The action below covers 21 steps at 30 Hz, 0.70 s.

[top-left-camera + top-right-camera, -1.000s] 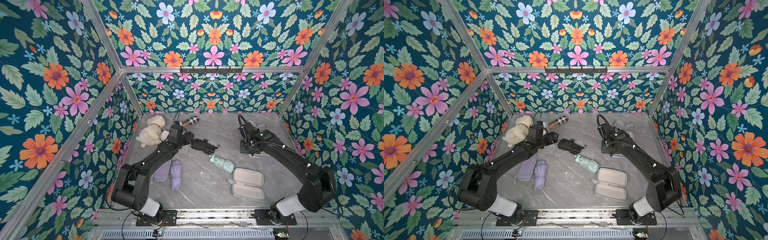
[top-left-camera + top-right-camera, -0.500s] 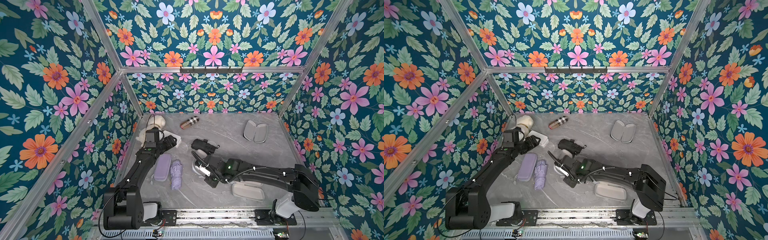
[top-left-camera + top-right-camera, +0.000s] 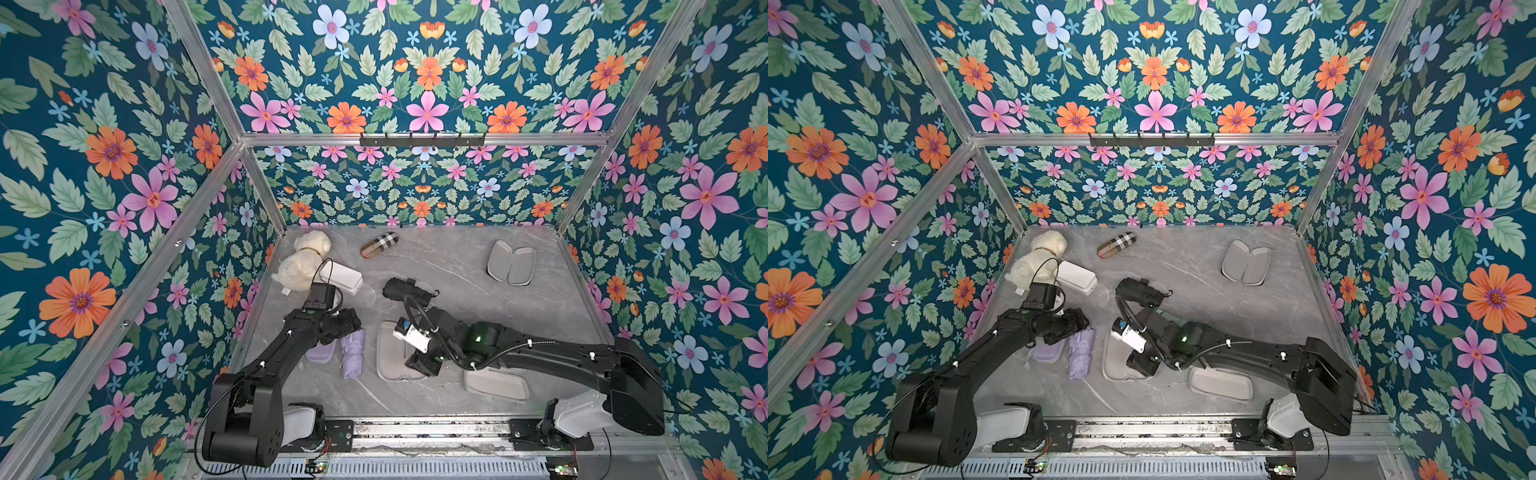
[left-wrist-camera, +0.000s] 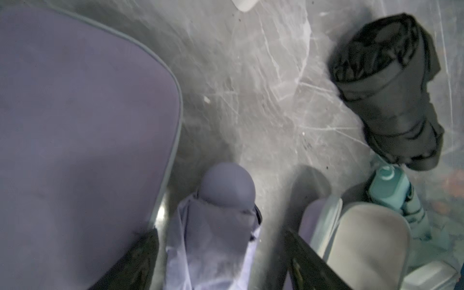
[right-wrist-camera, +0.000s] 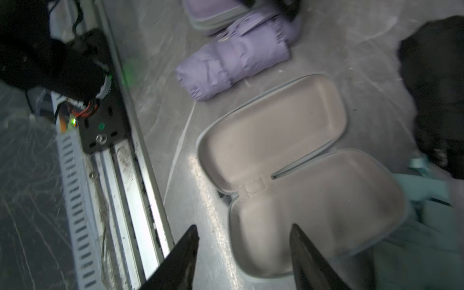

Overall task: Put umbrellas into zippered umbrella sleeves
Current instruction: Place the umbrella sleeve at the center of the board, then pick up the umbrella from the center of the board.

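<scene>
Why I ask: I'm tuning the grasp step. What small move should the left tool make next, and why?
Probably lower a little and close the left tool on the lavender umbrella. In the left wrist view its open fingers stand either side of the umbrella's handle end, which lies loose beside the closed lavender sleeve, and an empty open sleeve lies nearby.

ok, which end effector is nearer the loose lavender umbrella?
Left. The left end effector hangs open over the lavender umbrella, fingers straddling its handle end. The right end effector is over the open grey-lined sleeve beside it.
</scene>
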Tool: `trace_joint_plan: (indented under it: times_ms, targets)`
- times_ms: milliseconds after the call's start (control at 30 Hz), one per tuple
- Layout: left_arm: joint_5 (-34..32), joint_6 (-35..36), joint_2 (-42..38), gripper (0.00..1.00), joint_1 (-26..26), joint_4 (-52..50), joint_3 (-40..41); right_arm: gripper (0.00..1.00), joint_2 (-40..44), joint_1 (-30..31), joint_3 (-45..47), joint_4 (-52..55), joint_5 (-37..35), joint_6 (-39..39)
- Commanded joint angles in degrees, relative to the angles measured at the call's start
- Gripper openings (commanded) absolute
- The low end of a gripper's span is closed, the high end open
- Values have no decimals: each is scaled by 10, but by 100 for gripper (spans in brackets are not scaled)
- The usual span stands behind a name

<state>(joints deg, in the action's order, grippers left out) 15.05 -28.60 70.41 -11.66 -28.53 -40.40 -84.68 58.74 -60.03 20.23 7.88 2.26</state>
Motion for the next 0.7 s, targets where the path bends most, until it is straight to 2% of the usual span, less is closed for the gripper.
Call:
trace_joint_plan:
  times_ms: [0, 133, 233, 333, 467, 600, 667]
  targets:
    - [-67, -12, -34, 84, -26, -85, -27, 59, -26, -34, -55, 45, -17, 130]
    - [-101, -57, -53, 86, -81, -131, -16, 59, -98, -57, -158, 101, -59, 250]
    - [-111, -81, -54, 86, -103, -139, 16, 59, -143, -57, -176, 105, -104, 322]
    - [-119, -86, -45, 88, -115, -128, 14, 58, -158, -57, -168, 84, -103, 349]
    - [-126, -87, 6, 87, -132, -96, 22, 58, -158, -56, -152, 70, -82, 360]
    - [-144, -91, 55, 82, -154, -55, 24, 58, -148, -57, -136, 72, -83, 358]
    - [-135, -96, 76, 75, -163, -35, 24, 58, -142, -57, -127, 67, -87, 355]
